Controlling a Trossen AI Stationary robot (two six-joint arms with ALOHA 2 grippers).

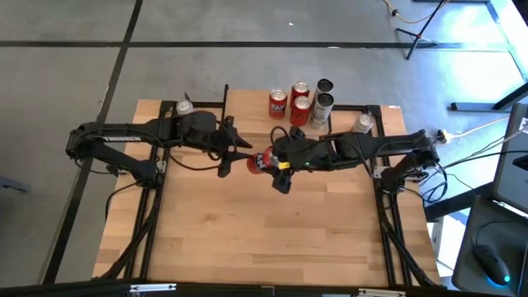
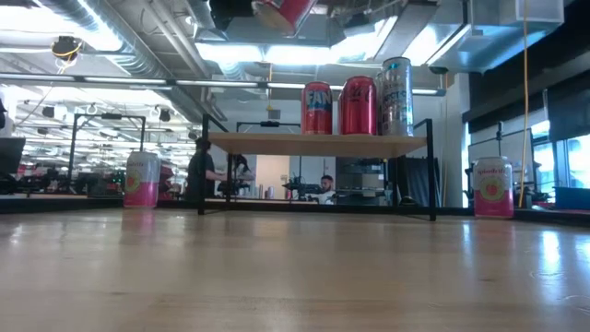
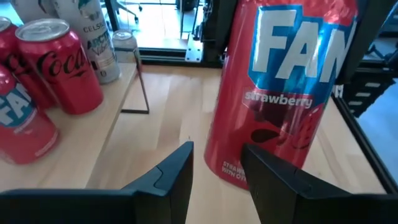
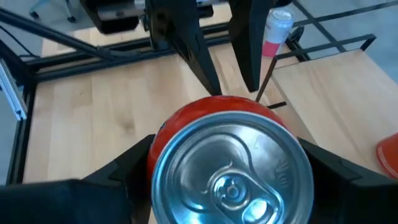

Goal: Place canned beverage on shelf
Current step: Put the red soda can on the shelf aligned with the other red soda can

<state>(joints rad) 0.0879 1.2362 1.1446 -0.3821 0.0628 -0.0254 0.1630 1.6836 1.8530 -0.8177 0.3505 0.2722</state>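
My right gripper (image 1: 271,162) is shut on a red Fanta strawberry can (image 1: 259,162), high above the table's middle. The can also shows at the top of the low view (image 2: 284,11). My left gripper (image 1: 238,154) is open, and its fingers (image 3: 177,177) stand just short of the can's bottom end (image 3: 267,168). I cannot tell whether they touch it. The shelf (image 2: 318,144) stands at the table's far edge on thin black legs. It carries a Fanta can (image 2: 316,108), a Coke can (image 2: 359,105), a tall silver can (image 2: 396,96) and others behind them. My right gripper pinches the can's red side wall (image 4: 163,140) between its two fingers, near the top end. The silver lid (image 4: 230,171) faces back toward the wrist, so the fingers lie along the can. The can is lifted clear of the table and tilted.
One pink can (image 1: 183,107) stands on the table left of the shelf and another (image 1: 364,124) stands right of it. The shelf's left half (image 1: 247,103) is bare wood. People show in the room beyond the table (image 2: 201,171).
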